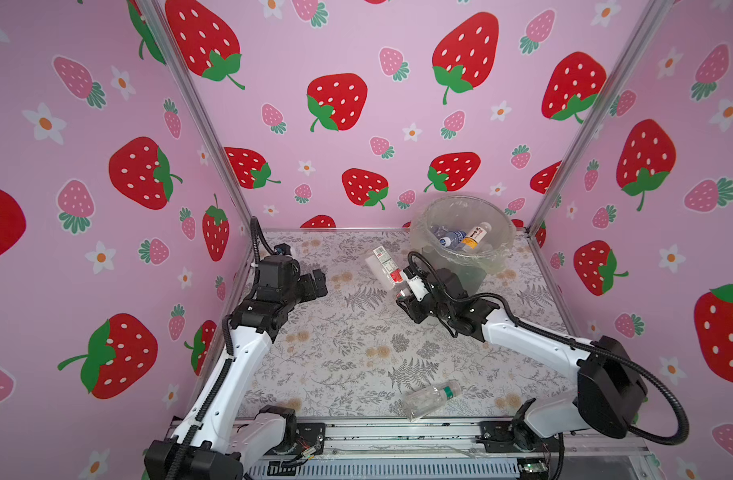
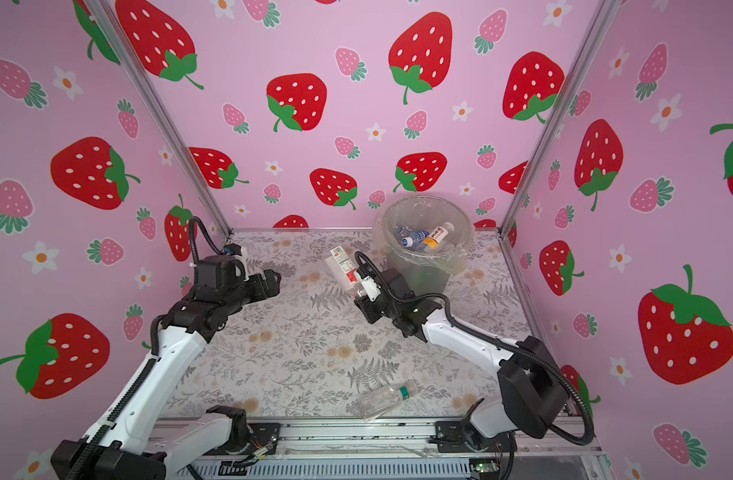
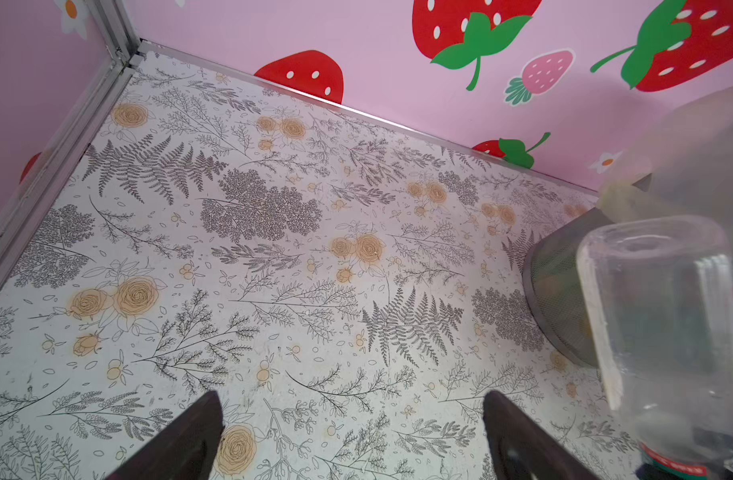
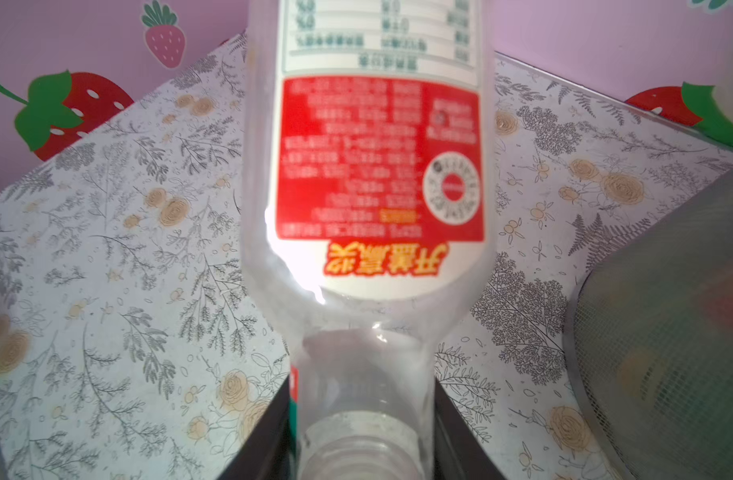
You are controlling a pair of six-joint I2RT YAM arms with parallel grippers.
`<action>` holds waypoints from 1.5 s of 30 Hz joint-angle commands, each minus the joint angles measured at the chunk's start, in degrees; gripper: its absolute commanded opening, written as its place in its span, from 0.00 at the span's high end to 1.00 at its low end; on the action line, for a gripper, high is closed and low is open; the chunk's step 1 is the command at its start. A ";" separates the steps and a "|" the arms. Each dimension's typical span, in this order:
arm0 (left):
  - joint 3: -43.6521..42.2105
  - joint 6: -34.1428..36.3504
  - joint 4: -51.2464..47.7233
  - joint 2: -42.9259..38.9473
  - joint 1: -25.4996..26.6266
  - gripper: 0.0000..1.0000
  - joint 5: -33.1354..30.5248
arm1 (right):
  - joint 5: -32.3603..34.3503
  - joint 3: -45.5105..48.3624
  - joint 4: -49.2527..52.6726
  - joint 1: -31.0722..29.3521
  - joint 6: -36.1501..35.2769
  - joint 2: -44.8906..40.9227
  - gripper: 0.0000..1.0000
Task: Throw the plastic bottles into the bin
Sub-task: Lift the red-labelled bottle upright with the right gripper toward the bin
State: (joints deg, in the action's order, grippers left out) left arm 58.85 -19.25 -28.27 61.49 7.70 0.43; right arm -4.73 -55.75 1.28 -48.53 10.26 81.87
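Both top views:
- One clear plastic bottle with red-and-white label [image 1: 384, 268] [image 2: 343, 270], clamped at the neck by the right end effector [image 1: 402, 291] [image 2: 358, 293]. Off the floral-print worktop [image 1: 335, 353], just beside the bin. Long axis tilted, base up and towards the back left, neck down.
- One grey translucent cylindrical bin [image 1: 477, 276] [image 2: 431, 278] at back right, upright, clear bag liner [image 1: 501, 249] over the rim. Inside, at least two bottles: one blue-labelled bottle [image 1: 447, 241], one yellow-labelled bottle [image 1: 474, 237]. Further count not possible.
- One clear bottle with green band [image 1: 431, 399] [image 2: 387, 399], lying on the worktop near the front edge, well apart from the bin, neck end towards the right.
- Left end effector [image 1: 319, 282] [image 2: 271, 280], jaws apart, empty.

Left wrist view: two dark fingers [image 3: 182, 440] spread wide over bare worktop; flat base of the held bottle [image 3: 655, 324] in front of the bin's mesh-like wall [image 3: 560, 291]. Neck and grip hidden here.

Right wrist view: the same bottle [image 4: 377, 187] lengthwise, neck between the two jaws, red label panel nearest the neck, white panel beyond; bin wall [image 4: 668, 332] alongside. Cap not discernible.
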 commanded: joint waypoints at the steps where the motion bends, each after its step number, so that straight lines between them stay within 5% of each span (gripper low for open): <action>1: 2.31 0.88 -1.34 -0.24 -0.32 0.01 -0.61 | 1.78 0.64 -0.59 -0.62 2.80 -3.47 0.65; 45: 3.16 0.74 -2.31 2.62 -0.32 0.01 2.10 | 27.29 9.19 27.43 -0.54 15.18 -48.12 0.64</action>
State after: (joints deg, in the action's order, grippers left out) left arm 59.55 -19.22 -30.09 63.66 7.70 2.13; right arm 19.86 -47.90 26.83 -48.97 23.97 35.73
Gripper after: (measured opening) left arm 0.990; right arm 0.429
